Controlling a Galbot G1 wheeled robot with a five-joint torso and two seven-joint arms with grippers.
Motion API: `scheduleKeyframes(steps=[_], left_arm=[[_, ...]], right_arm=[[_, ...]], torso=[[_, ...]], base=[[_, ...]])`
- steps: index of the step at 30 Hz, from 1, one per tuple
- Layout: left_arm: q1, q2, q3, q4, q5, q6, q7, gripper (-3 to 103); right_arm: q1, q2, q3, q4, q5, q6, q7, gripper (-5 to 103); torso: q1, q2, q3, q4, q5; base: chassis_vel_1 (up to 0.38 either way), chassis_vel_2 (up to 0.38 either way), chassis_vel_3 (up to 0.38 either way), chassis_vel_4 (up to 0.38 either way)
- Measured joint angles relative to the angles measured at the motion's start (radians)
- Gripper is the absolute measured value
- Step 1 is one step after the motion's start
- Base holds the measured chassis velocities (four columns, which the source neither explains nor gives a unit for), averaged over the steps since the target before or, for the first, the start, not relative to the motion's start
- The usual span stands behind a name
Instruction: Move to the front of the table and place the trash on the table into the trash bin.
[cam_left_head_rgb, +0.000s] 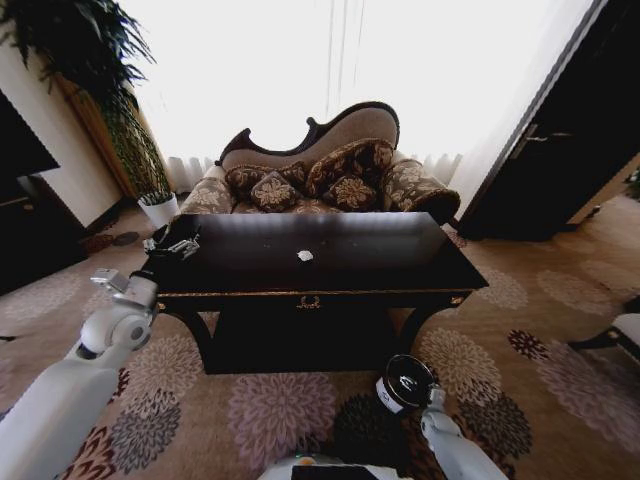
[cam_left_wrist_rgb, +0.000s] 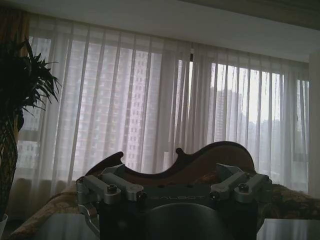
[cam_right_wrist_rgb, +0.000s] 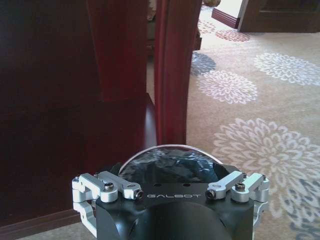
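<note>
Left claw (cam_left_head_rgb: 172, 243) over tabletop (cam_left_head_rgb: 400, 262) corner, grip state unclear. Paper scrap (cam_left_head_rgb: 305, 256) off toward centre, nearer left arm. Right claw (cam_left_head_rgb: 408, 386) holding trash bin (cam_left_head_rgb: 404, 380) low.

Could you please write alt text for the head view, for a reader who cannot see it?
A dark glossy table bears one white paper scrap. The left end effector hovers over its left corner, and the right end effector hangs low over the black trash bin on the floral carpet.
</note>
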Motion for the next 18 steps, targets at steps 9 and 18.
scheduleKeyframes(steps=[9,18], left_arm=[[0.0,0.0,0.0,0.0,0.0,0.0,0.0,100],[0.0,0.0,0.0,0.0,0.0,0.0,0.0,100]], right_arm=[[-0.138,0.067,0.037,0.225,0.006,-0.007,-0.012,100],[-0.342,0.143,0.09,0.519,0.019,-0.01,-0.005,100]], torso=[[0.0,0.0,0.0,0.0,0.0],[0.0,0.0,0.0,-0.0003,-0.0002]], base=[[0.0,0.0,0.0,0.0],[0.0,0.0,0.0,0.0]])
